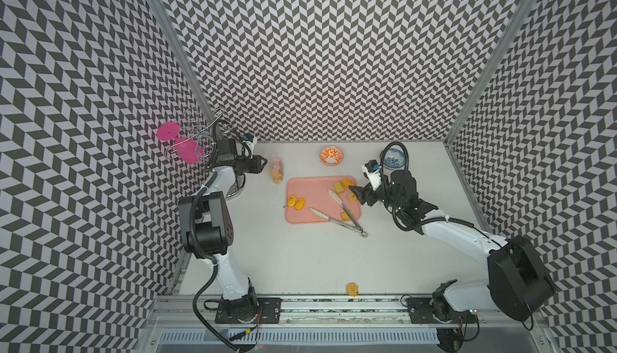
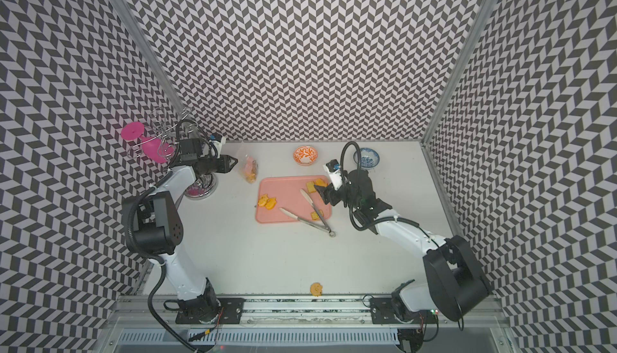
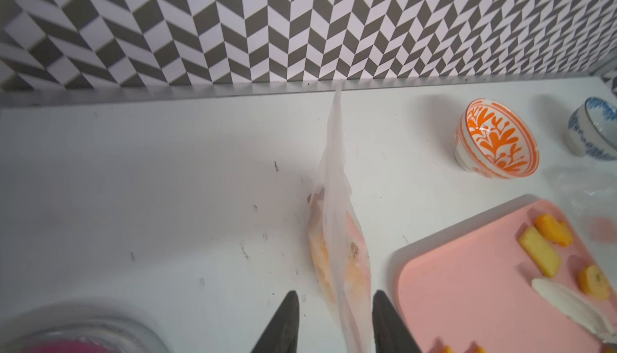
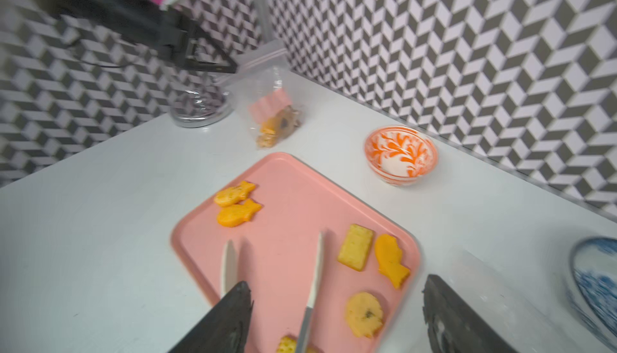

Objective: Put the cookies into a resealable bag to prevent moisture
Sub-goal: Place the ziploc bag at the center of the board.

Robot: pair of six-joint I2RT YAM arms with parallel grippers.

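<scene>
The clear resealable bag (image 1: 276,172) with several cookies inside sits on the table left of the pink tray (image 1: 310,187). My left gripper (image 1: 263,162) is open just left of the bag. In the left wrist view the bag (image 3: 334,201) runs between the parted fingers of the left gripper (image 3: 335,293), close to one finger. Loose cookies lie on the tray: two fish (image 1: 295,202) at its left edge, and a square (image 4: 355,247), a fish (image 4: 390,264) and a round one (image 4: 364,314) at its right end. My right gripper (image 4: 337,284) hangs wide open and empty over that right end.
Metal tongs (image 1: 337,212) lie across the tray, partly over a square cookie (image 1: 344,215). One cookie (image 1: 352,289) lies at the table's front edge. An orange bowl (image 1: 331,155) and a blue bowl (image 1: 394,159) stand at the back. A wire rack with pink glasses (image 1: 187,144) stands behind the left arm.
</scene>
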